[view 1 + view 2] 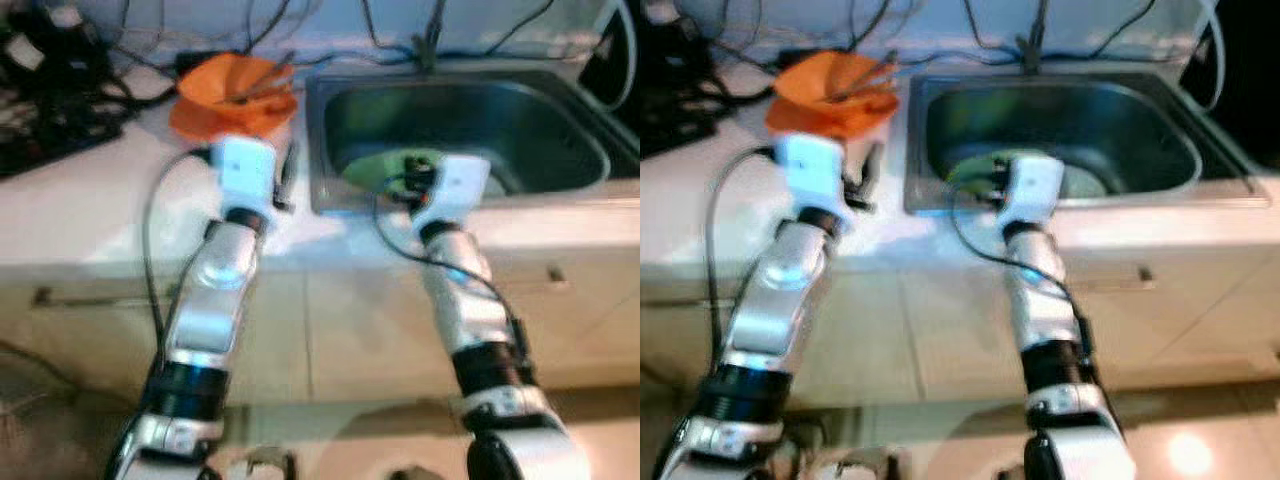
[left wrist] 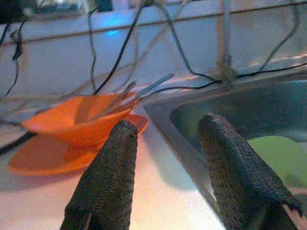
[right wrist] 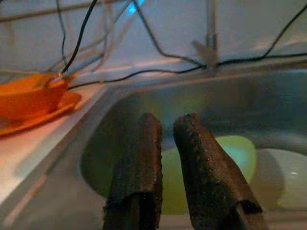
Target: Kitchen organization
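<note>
Nearest to you, both silver arms reach forward from the bottom of the head views toward the counter edge. The left gripper (image 2: 163, 139) sits over the white countertop (image 1: 90, 200), just beside the left rim of the sink (image 1: 320, 140). Its two black fingers (image 2: 108, 177) are spread well apart with nothing between them. The right gripper (image 3: 165, 134) is positioned at the front rim of the sink, pointing into the basin. Its fingers (image 3: 141, 167) stand nearly together with only a narrow gap, and you can see nothing gripped between them.

Beyond the right gripper, a green plate (image 3: 237, 153) lies flat on the sink floor, and a paler dish (image 3: 288, 177) lies just beside it. Beyond the left gripper, an orange bowl (image 2: 72, 120) rests on an orange plate (image 2: 43, 160) on the countertop, just left of the sink corner. Metal utensils (image 2: 139, 93) lean inside the bowl.

Farthest back, black cables (image 2: 110, 57) run along the wall, and the faucet stem (image 3: 210, 33) rises behind the sink.
</note>
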Controlling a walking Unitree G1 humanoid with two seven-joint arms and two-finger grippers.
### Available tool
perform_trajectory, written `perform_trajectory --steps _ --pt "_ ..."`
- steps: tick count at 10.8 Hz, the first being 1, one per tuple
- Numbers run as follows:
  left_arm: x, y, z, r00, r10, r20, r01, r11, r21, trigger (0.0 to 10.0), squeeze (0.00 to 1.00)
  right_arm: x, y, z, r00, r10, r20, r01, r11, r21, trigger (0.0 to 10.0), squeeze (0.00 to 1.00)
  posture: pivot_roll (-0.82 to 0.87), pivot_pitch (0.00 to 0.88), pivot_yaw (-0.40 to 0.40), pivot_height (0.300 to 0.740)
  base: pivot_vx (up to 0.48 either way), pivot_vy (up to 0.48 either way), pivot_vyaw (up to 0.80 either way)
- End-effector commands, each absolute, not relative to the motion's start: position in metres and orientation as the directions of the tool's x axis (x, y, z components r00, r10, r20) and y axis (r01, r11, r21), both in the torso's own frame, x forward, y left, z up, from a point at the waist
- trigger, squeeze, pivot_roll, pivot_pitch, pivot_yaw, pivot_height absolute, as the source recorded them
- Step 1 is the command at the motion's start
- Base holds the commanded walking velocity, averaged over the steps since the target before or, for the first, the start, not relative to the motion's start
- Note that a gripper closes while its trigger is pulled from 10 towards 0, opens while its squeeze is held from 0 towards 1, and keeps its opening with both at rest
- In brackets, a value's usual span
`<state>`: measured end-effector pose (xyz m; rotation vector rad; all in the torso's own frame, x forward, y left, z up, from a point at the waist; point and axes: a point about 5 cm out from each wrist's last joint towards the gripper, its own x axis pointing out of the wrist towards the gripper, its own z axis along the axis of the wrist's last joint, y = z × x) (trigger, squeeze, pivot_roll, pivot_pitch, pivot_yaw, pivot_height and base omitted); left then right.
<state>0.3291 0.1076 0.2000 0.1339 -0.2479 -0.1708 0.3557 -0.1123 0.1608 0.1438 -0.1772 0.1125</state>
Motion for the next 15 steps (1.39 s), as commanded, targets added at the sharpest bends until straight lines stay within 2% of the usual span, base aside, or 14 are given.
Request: perform_trajectory --steps 1,7,9,12,15 --pt "0.3294 0.1134 0.2010 0.959 -0.164 0.232 0.126 0.977 0.170 10.0 0.00 0.3556 -0.1073 0.1646 0.975 0.104 0.194 -0.135 0.979 0.151 10.0 0.00 0.10 0.061 0.030 0.740 0.000 0.000 0.00" --pt "0.3297 0.1134 0.2068 0.955 -0.154 0.255 0.126 0.984 0.124 10.0 0.00 0.3558 -0.1051 0.1638 0.975 0.125 0.184 -0.149 0.982 0.120 10.0 0.00 0.10 0.079 0.033 0.740 0.000 0.000 0.00" --pt "0.3314 0.1152 0.2076 0.958 -0.147 0.248 0.120 0.985 0.121 10.0 0.00 0.3548 -0.1030 0.1645 0.970 0.139 0.198 -0.164 0.980 0.113 10.0 0.00 0.11 0.088 0.034 0.740 0.000 0.000 0.77" --pt "0.3327 0.1172 0.2057 0.962 -0.142 0.234 0.115 0.986 0.124 10.0 0.00 0.3550 -0.1019 0.1638 0.971 0.149 0.188 -0.171 0.979 0.110 10.0 0.00 0.11 0.090 0.033 0.740 0.000 0.000 0.00" --pt "0.3339 0.1190 0.2050 0.964 -0.137 0.229 0.109 0.986 0.129 10.0 0.00 0.3552 -0.1012 0.1631 0.971 0.153 0.184 -0.174 0.979 0.104 10.0 0.00 0.11 0.091 0.033 0.740 0.305 0.000 0.00"
